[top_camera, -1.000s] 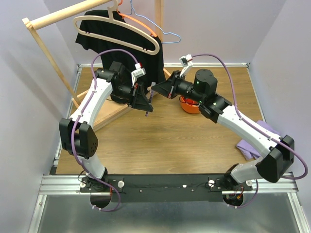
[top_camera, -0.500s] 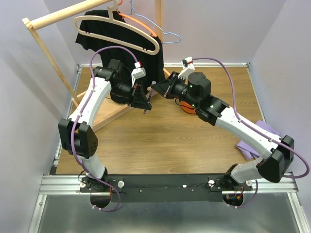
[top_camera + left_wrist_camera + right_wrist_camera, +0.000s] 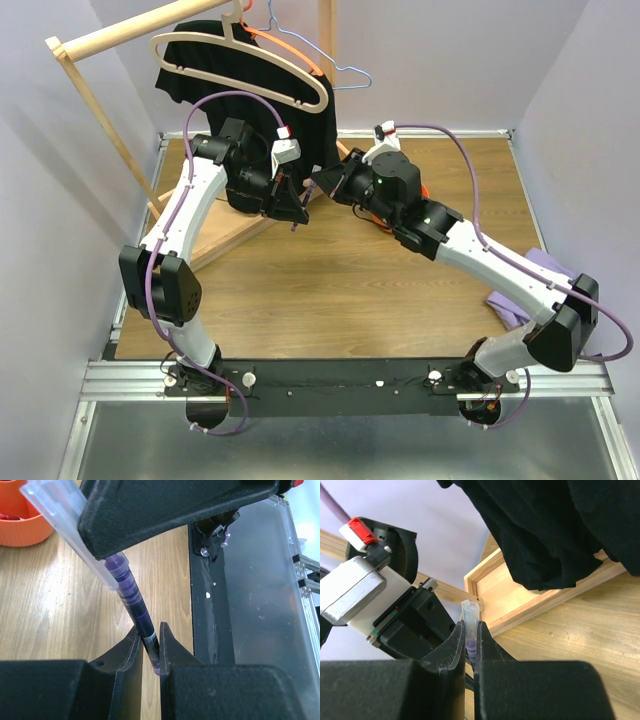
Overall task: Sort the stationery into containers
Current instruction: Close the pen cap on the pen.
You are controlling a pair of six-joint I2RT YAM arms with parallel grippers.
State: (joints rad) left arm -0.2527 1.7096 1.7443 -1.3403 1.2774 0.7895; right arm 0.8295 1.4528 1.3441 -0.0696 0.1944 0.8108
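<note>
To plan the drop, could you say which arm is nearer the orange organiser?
Right: the right arm reaches over the orange organiser; the left gripper holds the purple pen farther left.

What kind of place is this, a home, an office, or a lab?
Most likely a robotics lab test cell: a left arm and right arm bolted to an aluminium rail, a wooden table boxed in by plain walls, and staged props like a clothes rack.

light: bright, even, diffuse, cast from above | shadows: soft ones are thrown on the table (image 3: 330, 290) | glare: a pale sheen is seen on the wood and on the pen (image 3: 132, 592) | focus: top view sharp; left gripper (image 3: 150, 632) is softened near its lens | exposure: black cloth (image 3: 560, 530) is rendered almost without detail
</note>
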